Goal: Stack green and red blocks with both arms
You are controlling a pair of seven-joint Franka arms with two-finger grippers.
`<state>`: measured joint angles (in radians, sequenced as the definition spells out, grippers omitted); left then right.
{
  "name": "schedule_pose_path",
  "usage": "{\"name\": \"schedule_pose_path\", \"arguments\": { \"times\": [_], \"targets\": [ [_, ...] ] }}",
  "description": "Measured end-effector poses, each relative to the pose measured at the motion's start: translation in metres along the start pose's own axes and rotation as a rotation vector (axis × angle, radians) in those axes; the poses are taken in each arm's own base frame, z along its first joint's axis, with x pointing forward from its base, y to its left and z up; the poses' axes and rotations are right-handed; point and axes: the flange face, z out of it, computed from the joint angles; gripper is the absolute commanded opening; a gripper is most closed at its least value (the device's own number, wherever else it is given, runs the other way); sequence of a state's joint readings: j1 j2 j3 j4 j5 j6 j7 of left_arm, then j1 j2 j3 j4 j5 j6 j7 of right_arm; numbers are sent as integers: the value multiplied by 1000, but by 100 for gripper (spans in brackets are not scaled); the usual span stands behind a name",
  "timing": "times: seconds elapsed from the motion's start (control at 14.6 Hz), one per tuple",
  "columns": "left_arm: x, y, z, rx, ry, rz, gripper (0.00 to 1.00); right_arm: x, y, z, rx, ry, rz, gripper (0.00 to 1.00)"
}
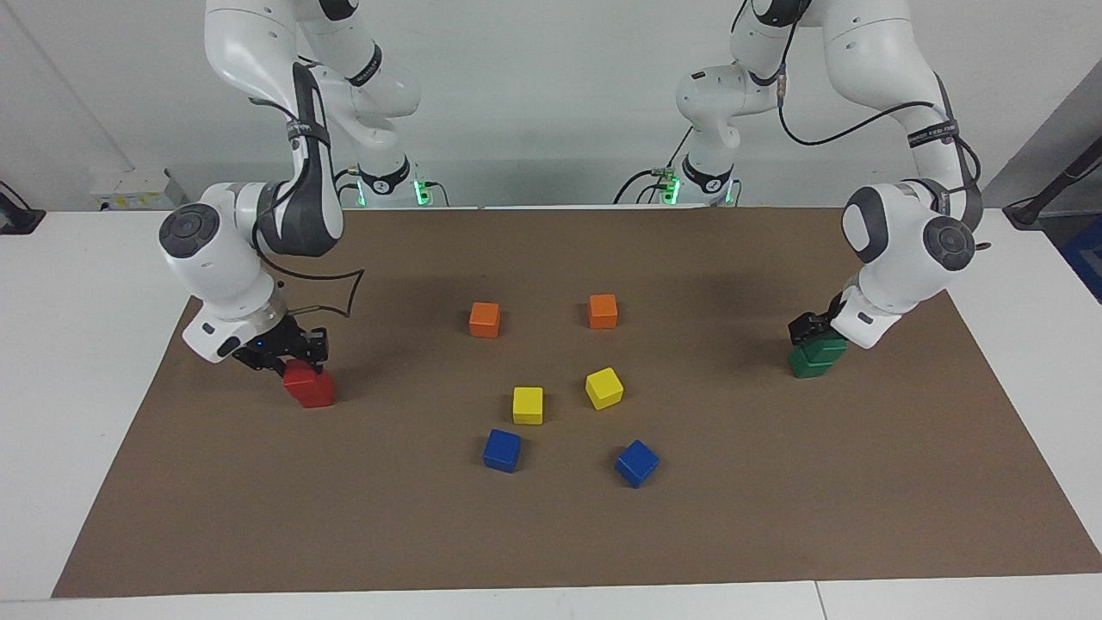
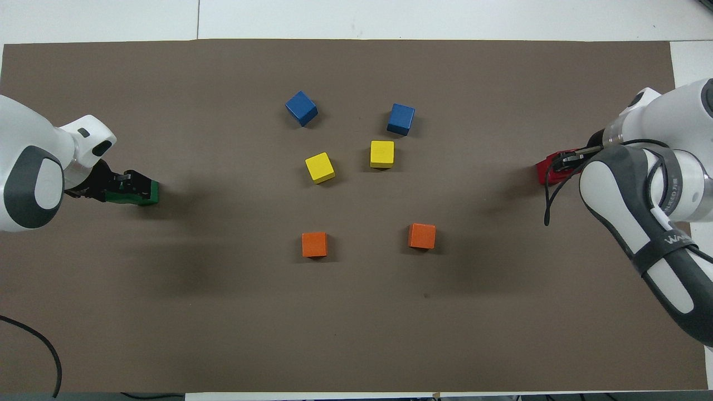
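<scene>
green stack point(image 1: 814, 356) at mat's point(image 1: 551, 534) left-arm edge, left gripper point(image 1: 814, 330) open over it; right gripper point(image 1: 297, 353) clamps top red block point(image 1: 308, 384) at opposite edge.

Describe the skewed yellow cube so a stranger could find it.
On the brown mat, two yellow cubes lie between the orange pair and the blue pair. It is the one toward the left arm's end, turned askew while its twin sits square.

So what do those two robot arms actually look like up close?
Both are glossy white, rounded, jointed arms with dark grey round joint caps. The left arm and right arm carry looping black cables and black bands with small lettering. Each ends in a small black two-finger gripper: left gripper, right gripper. Green lights glow at their bases.
</scene>
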<state>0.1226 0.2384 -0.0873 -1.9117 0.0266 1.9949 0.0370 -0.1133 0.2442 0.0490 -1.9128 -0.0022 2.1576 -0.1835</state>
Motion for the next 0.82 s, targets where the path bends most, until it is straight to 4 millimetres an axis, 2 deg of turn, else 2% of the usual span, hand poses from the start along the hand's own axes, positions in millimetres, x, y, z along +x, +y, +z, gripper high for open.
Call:
{"name": "schedule_pose_path", "arguments": {
  "times": [0.14, 0.34, 0.62, 0.82],
  "targets": [
    [-1, 0, -21, 3, 16, -10, 100, 0, 0, 1, 1, -2, 0, 0],
    [-10, 1, -66, 9, 41, -11, 100, -1, -1, 2, 1, -3, -1, 0],
    [-43, 6, -120, 19, 30, -10, 100, -1, -1, 2, 1, -3, 0, 0],
    [-61, 7, -146, 25, 53, -11, 100, -1, -1, 2, 1, -3, 0, 0]
  ]
}}
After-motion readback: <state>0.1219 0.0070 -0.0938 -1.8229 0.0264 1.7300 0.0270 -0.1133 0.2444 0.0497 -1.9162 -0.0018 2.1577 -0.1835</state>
